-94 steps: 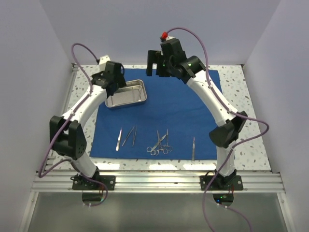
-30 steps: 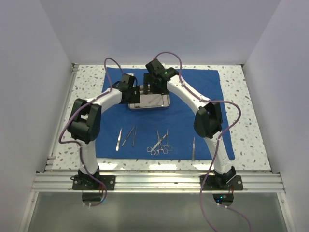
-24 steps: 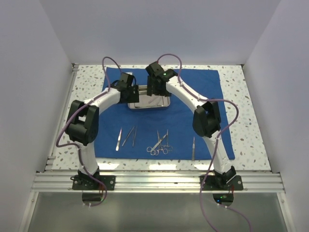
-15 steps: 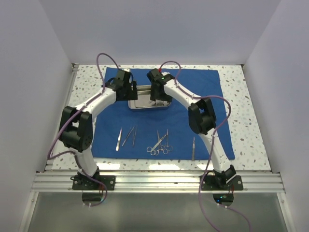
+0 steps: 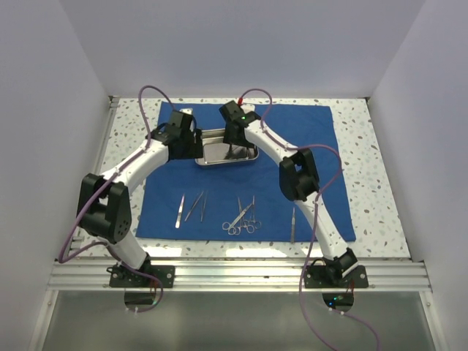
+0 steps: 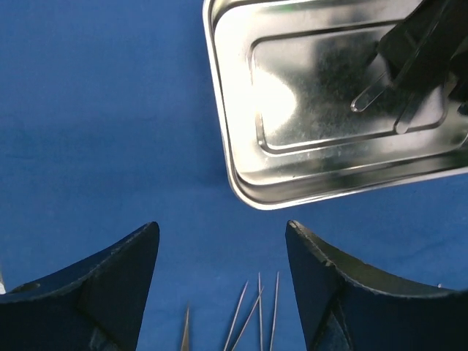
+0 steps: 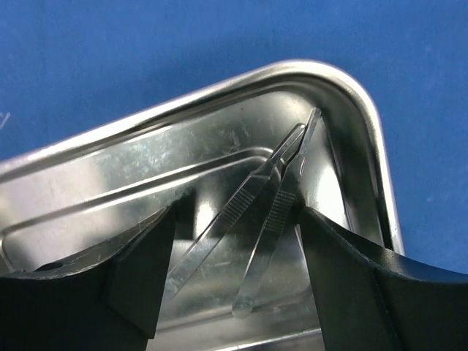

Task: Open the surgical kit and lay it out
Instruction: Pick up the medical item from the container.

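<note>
The royal-blue cloth (image 5: 307, 157) lies spread flat on the table. The steel tray (image 5: 213, 154) sits on its far middle. Two slim tools lie in the tray's corner. My right gripper (image 5: 235, 151) is down inside the tray, open, its fingers either side of those tools (image 7: 235, 213). My left gripper (image 5: 189, 148) is open and empty just left of the tray (image 6: 307, 110), above bare cloth (image 6: 221, 225). One slim tool, two tweezers (image 5: 188, 208), ring-handled clamps (image 5: 242, 218) and another slim tool lie in a row on the near cloth.
White walls close in the speckled table (image 5: 380, 168) on three sides. A metal rail (image 5: 234, 274) runs along the near edge at the arm bases. Purple cables (image 5: 150, 95) loop above both wrists.
The tray went from the cloth's left to its middle with the left gripper, which then drew back left. The right gripper came down into the tray over the two slim tools.
</note>
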Available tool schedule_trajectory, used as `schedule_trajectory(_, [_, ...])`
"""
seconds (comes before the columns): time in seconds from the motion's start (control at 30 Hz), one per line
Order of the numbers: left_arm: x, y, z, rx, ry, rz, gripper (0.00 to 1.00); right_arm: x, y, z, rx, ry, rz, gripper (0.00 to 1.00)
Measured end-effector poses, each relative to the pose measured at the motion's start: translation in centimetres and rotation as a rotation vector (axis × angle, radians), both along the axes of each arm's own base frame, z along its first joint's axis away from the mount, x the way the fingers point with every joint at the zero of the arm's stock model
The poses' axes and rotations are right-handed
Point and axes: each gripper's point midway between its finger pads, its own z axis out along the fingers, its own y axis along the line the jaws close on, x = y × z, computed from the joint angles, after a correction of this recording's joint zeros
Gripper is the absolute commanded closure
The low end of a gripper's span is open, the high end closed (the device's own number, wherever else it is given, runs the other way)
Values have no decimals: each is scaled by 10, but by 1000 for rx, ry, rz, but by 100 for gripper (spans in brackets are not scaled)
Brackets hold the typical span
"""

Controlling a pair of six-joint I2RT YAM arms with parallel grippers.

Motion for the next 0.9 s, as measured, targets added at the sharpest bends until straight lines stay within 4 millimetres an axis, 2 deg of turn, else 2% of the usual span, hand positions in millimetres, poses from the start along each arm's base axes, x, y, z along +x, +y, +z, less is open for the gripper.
schedule_trajectory(0.1, [-7, 3, -3, 10, 20, -3, 27, 7, -1, 0, -10, -23, -13, 30])
schedule_trajectory(0.17, [-11, 4, -3, 12, 25, -3, 27, 11, -3, 0, -13, -33, -24, 43])
schedule_trajectory(0.2, [-13, 5, -1, 13, 24, -3, 27, 13, -4, 0, -15, -35, -30, 52])
schedule_trajectory(0.23, [-15, 6, 1, 13, 23, -3, 27, 15, -6, 0, -16, -39, -35, 66])
schedule_trajectory(0.37, [-16, 6, 9, 7, 5, -4, 27, 27, -15, -1, -8, -50, -65, 81])
schedule_trajectory(0.47, [-16, 6, 10, 7, 3, -6, 28, 31, -18, -1, -1, -53, -71, 99])
schedule_trajectory(0.9, [-20, 5, 5, 2, 18, -13, 30, 26, -16, 3, 28, -58, -42, 100])
